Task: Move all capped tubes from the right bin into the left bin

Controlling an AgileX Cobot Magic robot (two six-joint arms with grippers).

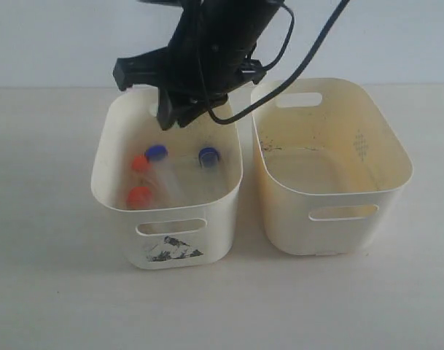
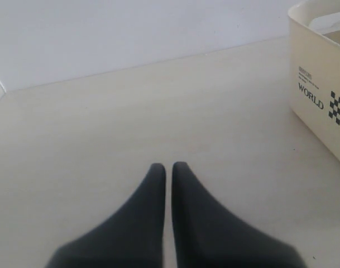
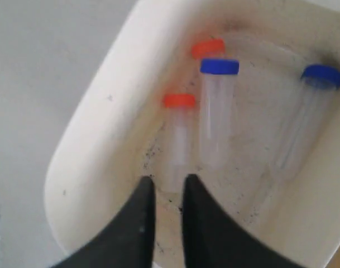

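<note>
Illumination is bright and even; the cream-white oval plastic bin with a sticker (image 1: pixel 220 219) casts a faint shadow on the pale tabletop (image 1: pixel 47 292). The right wrist view blurs the clear capped plastic tubes (image 3: pixel 217 114).

Four capped tubes (image 1: pixel 139 195) lie in the left bin (image 1: pixel 222 211); right bin (image 1: pixel 338 237) alongside.

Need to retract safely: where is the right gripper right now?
Exterior view, left side: the right gripper hangs over the back of the left bin, above the blue-capped tubes.
</note>
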